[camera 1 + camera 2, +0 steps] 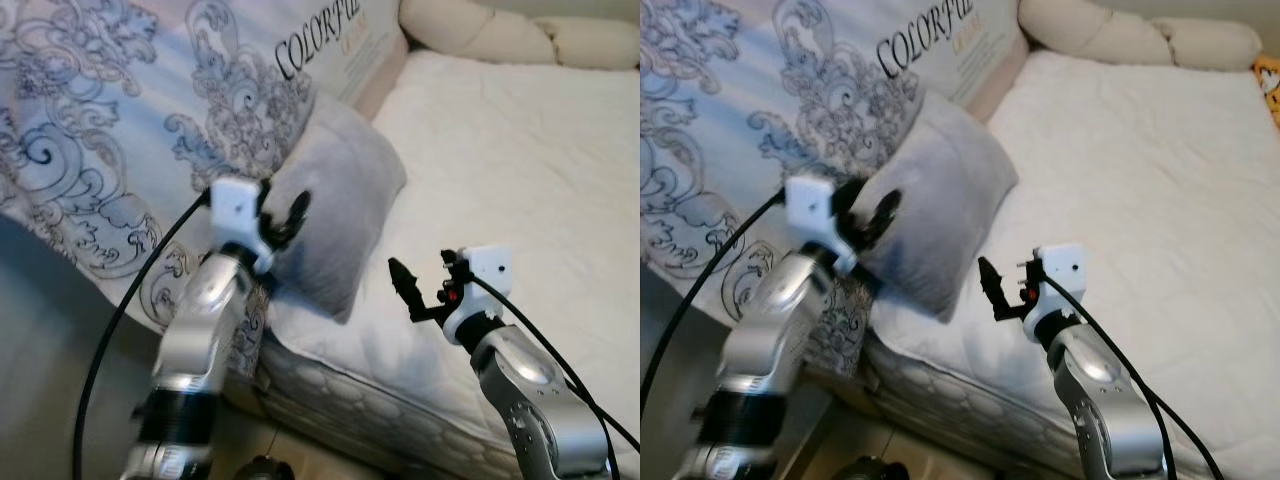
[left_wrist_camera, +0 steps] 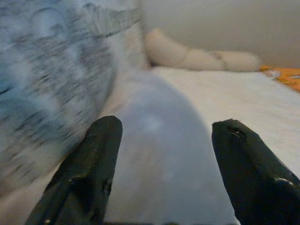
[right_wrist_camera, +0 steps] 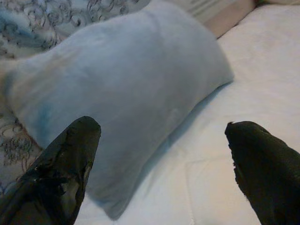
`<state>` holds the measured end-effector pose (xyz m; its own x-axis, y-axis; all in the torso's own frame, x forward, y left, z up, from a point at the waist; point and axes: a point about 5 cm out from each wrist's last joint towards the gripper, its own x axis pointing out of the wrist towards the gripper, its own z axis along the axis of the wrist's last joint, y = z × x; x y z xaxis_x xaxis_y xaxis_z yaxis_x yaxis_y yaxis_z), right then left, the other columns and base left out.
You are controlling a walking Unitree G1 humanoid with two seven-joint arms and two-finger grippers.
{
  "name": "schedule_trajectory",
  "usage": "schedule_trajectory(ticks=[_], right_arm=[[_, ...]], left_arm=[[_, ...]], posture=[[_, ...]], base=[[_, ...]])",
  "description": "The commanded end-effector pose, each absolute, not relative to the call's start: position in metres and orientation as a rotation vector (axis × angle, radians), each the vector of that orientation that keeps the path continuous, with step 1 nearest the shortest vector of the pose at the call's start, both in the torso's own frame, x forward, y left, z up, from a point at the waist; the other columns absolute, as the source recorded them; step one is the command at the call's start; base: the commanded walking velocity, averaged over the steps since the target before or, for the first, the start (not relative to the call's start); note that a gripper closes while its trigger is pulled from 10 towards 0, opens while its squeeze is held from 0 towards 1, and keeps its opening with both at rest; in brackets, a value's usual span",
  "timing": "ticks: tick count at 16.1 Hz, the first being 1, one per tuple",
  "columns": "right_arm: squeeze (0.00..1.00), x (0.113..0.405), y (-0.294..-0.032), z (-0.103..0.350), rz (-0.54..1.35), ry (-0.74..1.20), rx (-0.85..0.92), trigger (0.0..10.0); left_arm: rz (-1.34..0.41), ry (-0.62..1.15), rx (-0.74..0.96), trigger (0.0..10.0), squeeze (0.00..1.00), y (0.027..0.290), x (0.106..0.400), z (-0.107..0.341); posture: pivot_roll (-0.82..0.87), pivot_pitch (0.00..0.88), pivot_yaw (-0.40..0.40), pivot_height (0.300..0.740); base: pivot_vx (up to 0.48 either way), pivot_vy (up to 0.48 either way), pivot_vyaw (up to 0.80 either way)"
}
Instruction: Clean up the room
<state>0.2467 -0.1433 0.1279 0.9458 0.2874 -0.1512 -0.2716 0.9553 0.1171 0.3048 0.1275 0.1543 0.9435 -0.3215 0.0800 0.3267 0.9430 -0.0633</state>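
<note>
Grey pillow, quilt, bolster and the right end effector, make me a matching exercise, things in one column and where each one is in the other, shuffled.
Things:
1. grey pillow
2. patterned quilt
3. cream bolster
4. right end effector

Places:
A. at the far end of the white mattress
B. leaning between quilt and mattress
C. over the mattress's near edge, fingers apart
D. heaped on the robot's left

Pairs: 1-B, 2-D, 3-A, 4-C

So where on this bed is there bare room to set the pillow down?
The white mattress lies bare from the grey pillow across to the cream bolster at the head. The crowded part is the near left edge: the patterned duvet, the pillow, the open left tool at it, and the open right tool beside.
</note>
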Motion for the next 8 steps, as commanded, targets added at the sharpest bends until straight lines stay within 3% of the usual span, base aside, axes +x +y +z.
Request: schedule_trajectory(ticks=[1, 6, 8], right_arm=[[0.00, 0.245, -0.147, 0.126, 0.254, 0.163, 0.088, 10.0], [0.00, 0.243, -0.151, 0.117, 0.214, 0.185, 0.105, 10.0], [0.00, 0.243, -0.154, 0.113, 0.208, 0.198, 0.090, 10.0]], left_arm=[[-0.291, -0.036, -0.055, 10.0, 0.75, 0.137, 0.295, 0.152], [-0.155, 0.118, 0.022, 10.0, 0.81, 0.164, 0.257, 0.122], [-0.093, 0.151, 0.018, 10.0, 0.80, 0.168, 0.251, 0.116]], posture=[[-0.11, 0.000, 0.060, 0.740], [-0.08, 0.000, 0.031, 0.740], [-0.08, 0.000, 0.022, 0.740]], base=[[0.000, -0.454, -0.59], [0.000, -0.480, -0.46], [0.000, -0.480, 0.00]])
